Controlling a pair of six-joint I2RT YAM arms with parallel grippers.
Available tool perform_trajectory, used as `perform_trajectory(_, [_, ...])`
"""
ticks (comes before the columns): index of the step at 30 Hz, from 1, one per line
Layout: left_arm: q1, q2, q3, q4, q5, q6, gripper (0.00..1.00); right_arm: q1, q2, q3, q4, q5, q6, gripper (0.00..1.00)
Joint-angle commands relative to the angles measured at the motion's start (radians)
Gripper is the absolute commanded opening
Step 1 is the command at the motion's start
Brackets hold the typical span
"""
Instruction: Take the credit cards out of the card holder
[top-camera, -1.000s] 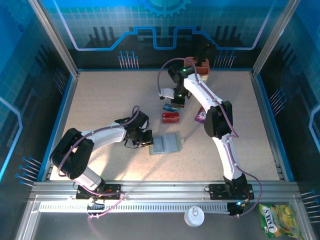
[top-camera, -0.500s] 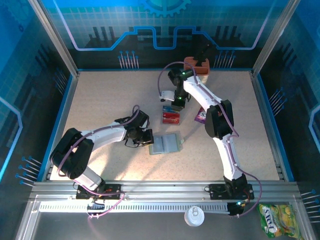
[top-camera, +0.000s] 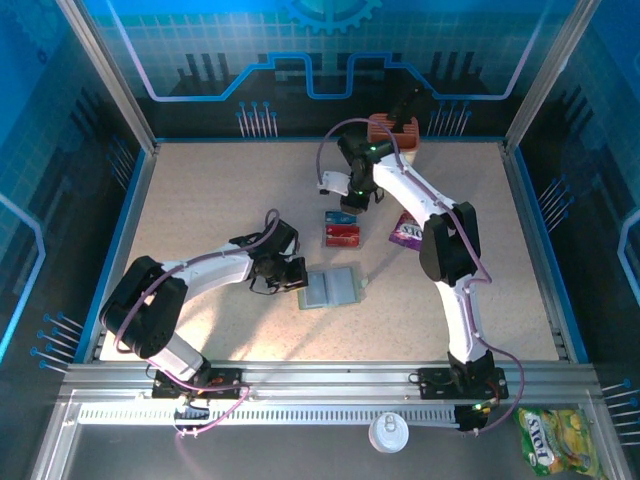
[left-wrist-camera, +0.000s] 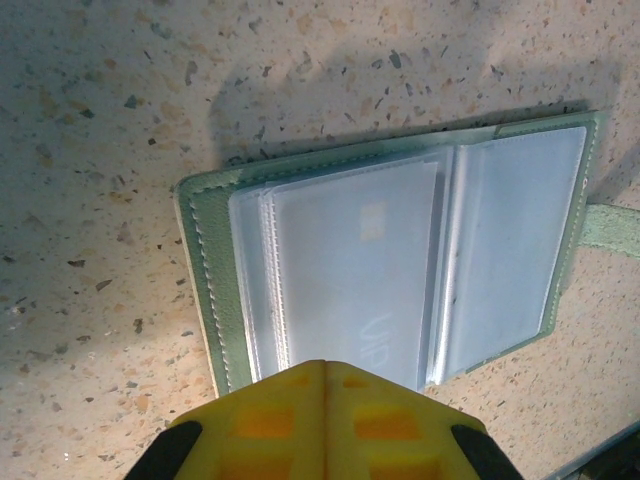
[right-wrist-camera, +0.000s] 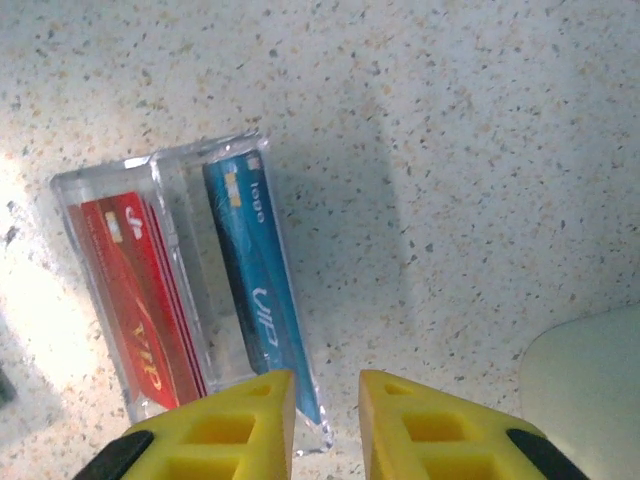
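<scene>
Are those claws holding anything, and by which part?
Right gripper: open, holding nothing. Left gripper: shut at the holder's edge; whether it pinches that edge cannot be told.

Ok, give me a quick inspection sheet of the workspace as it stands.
Surface: speckled beige table, nothing spilled.
Job's things: card holder lies open; red card and blue card lie side by side beyond it, outside it.
Clutter: purple snack packet; orange-and-cream block at the far edge.
Grippers: left gripper shut at the holder's edge; right gripper slightly open, empty, over the cards.
Cables: purple cable looped along each arm.
Surroundings: blue panel walls; white lid and yellow snack bag off the table, near the arm bases.
</scene>
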Motion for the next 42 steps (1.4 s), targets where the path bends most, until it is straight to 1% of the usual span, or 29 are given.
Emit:
perform_trajectory(1, [0.008, 0.013, 0.022, -0.013, 0.004, 0.01, 0.06, 0.021, -0.009, -0.01, 0.077, 0.02, 0.05, 0.24])
perform_trajectory(5, [0.006, 0.014, 0.013, -0.003, 0.009, 0.003, 0.06, 0.045, 0.021, -0.01, 0.14, 0.05, 0.059, 0.25])
perform_trajectory(12, [0.006, -0.002, -0.01, 0.004, 0.004, 0.0, 0.06, 0.066, 0.068, -0.007, 0.15, 0.066, 0.066, 0.26])
perform_trajectory(22, [0.007, -0.004, -0.023, 0.018, 0.008, -0.003, 0.06, 0.076, 0.058, -0.032, 0.146, 0.066, 0.062, 0.27])
perform_trajectory(29, [0.007, -0.008, -0.033, 0.029, 0.008, -0.005, 0.06, 0.081, 0.012, -0.035, 0.162, 0.07, 0.095, 0.28])
perform_trajectory(35, [0.007, -0.016, -0.04, 0.039, -0.003, -0.006, 0.06, 0.095, -0.07, -0.097, 0.185, 0.066, 0.186, 0.28])
perform_trajectory(39, [0.006, -0.018, -0.05, 0.047, -0.008, -0.006, 0.06, 0.118, -0.152, -0.204, 0.229, 0.033, 0.299, 0.28])
perform_trajectory(42, [0.007, -0.018, -0.061, 0.06, -0.006, -0.01, 0.06, 0.142, -0.226, -0.308, 0.289, -0.005, 0.416, 0.29])
